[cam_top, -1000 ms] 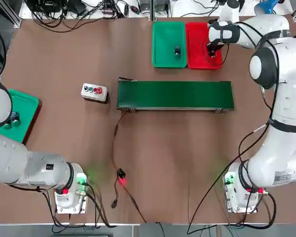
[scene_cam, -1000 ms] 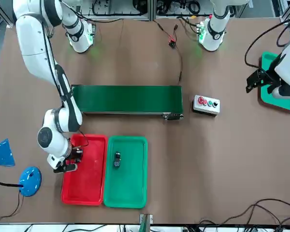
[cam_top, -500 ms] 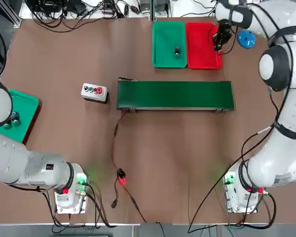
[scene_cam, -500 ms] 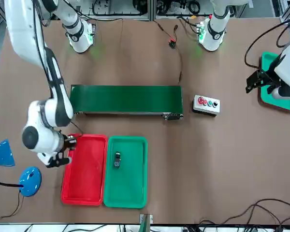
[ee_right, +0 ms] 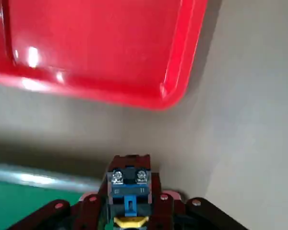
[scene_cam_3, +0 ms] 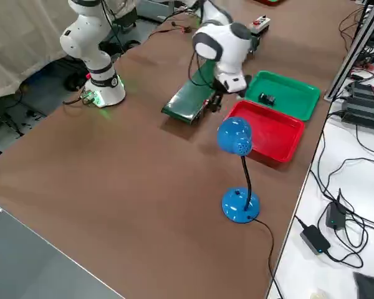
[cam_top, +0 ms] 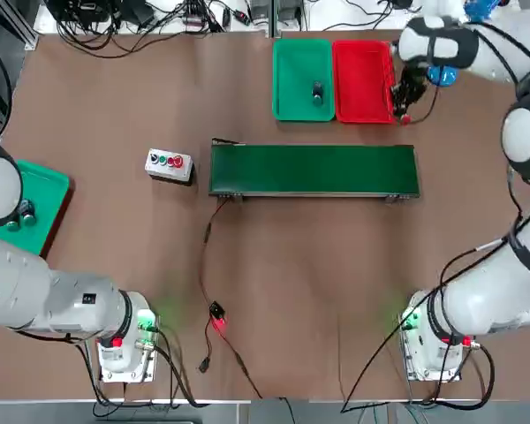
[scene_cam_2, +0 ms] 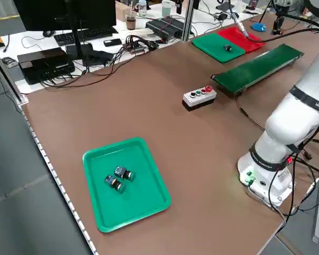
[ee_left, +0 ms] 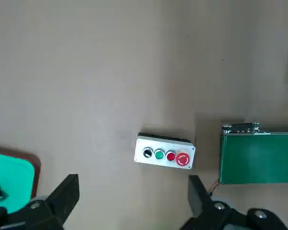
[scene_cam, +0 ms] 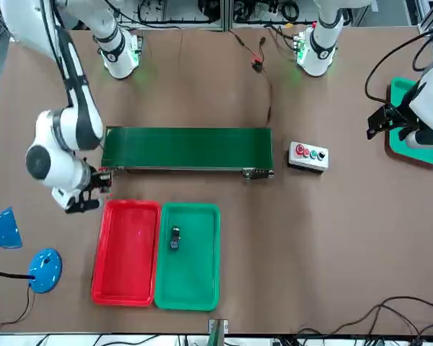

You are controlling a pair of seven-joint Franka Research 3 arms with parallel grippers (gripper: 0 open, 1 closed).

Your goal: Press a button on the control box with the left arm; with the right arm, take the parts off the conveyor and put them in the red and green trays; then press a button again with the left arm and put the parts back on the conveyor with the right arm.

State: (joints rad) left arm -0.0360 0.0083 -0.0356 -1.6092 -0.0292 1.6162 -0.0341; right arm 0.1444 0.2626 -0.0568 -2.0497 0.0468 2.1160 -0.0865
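Note:
My right gripper (cam_top: pixel 405 103) hangs just off the near right corner of the red tray (cam_top: pixel 362 79), above the gap to the green conveyor (cam_top: pixel 314 170). It is shut on a small dark part (ee_right: pixel 129 178) with a blue and yellow face. The red tray holds nothing. One dark part (cam_top: pixel 317 91) lies in the green tray (cam_top: pixel 293 53) beside it. The grey control box (cam_top: pixel 169 164) with its coloured buttons sits left of the conveyor. My left gripper (ee_left: pixel 132 186) is open, parked high at the table's left side, well away from the control box (ee_left: pixel 164 154).
A second green tray (scene_cam_2: pixel 143 196) with two small parts (scene_cam_2: pixel 117 178) lies at the table's left edge. A blue desk lamp (scene_cam_3: pixel 235 138) stands to the right of the red tray. A cable with a red-lit plug (cam_top: pixel 216 315) runs from the conveyor toward me.
My right gripper has lifted the part out of the red tray, swung past its right edge and come toward the conveyor's right end. The left arm has not moved.

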